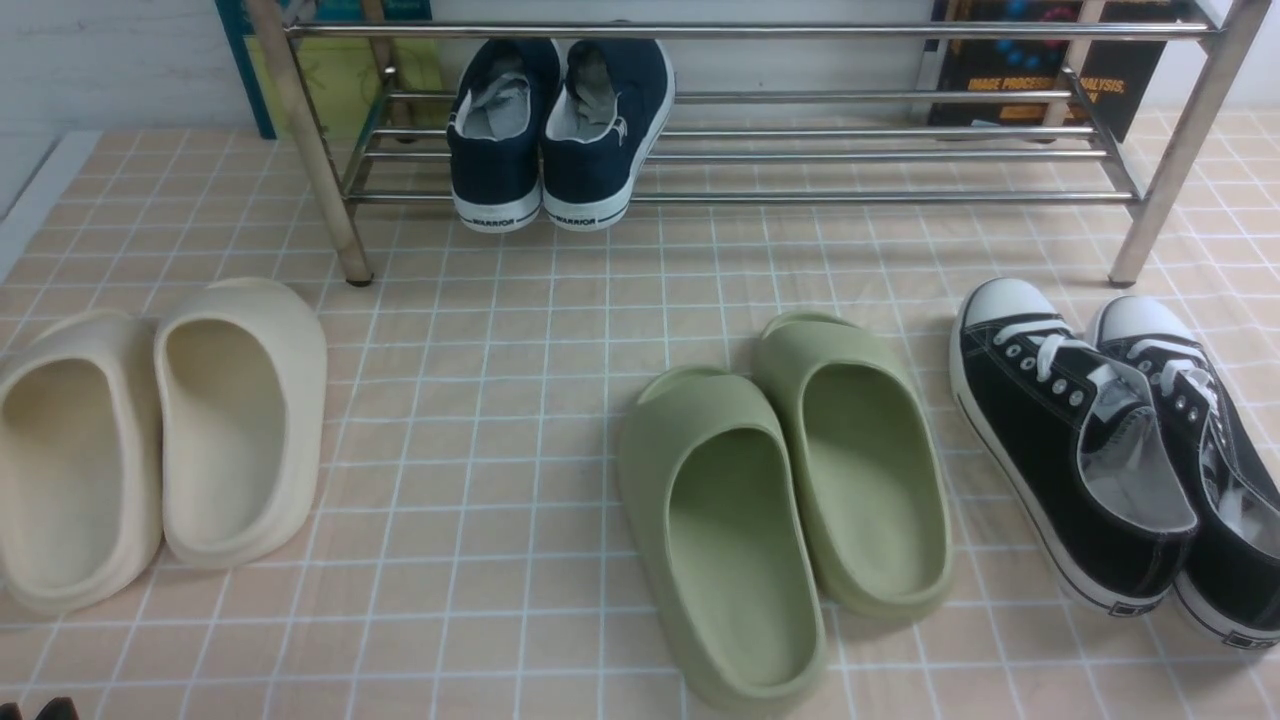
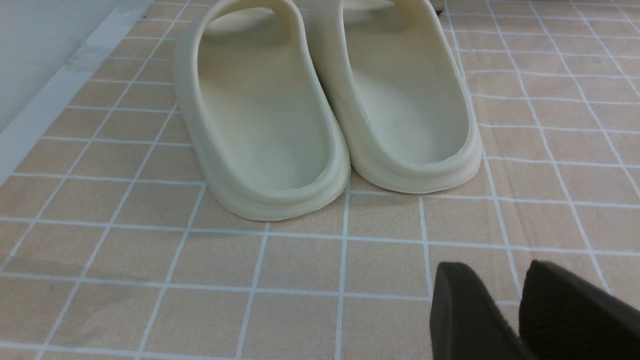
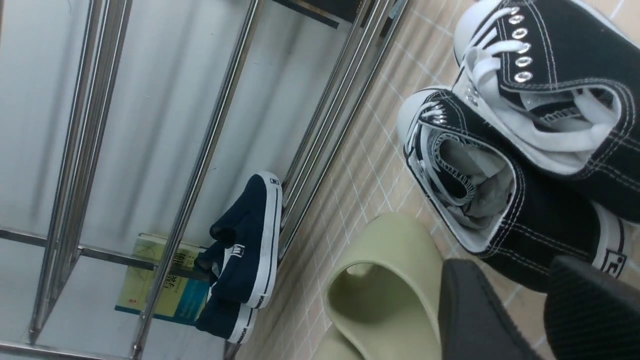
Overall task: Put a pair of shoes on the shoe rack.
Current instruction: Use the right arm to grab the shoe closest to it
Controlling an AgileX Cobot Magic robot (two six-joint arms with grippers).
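Note:
The pair of shoes, two black canvas sneakers (image 1: 1070, 450) with white toe caps and laces, stands on the tiled floor at the right, toes toward the shoe rack (image 1: 850, 197). The rack of shiny silver bars spans the back. In the right wrist view my right gripper (image 3: 515, 280) is open and empty, just behind the heel of the nearer black sneaker (image 3: 525, 210), not touching it. The other sneaker (image 3: 565, 65) lies beside that one. My left gripper (image 2: 500, 280) is open and empty, low over the floor behind the cream slippers. Only the tips of my left gripper show in the front view.
Navy sneakers (image 1: 555, 130) sit on the rack's left half, also in the right wrist view (image 3: 250, 240). Green slippers (image 1: 780, 500) lie mid-floor, next to the black pair (image 3: 380, 280). Cream slippers (image 1: 150, 430) lie at the left (image 2: 325, 100). Books (image 1: 1030, 60) lean behind the rack.

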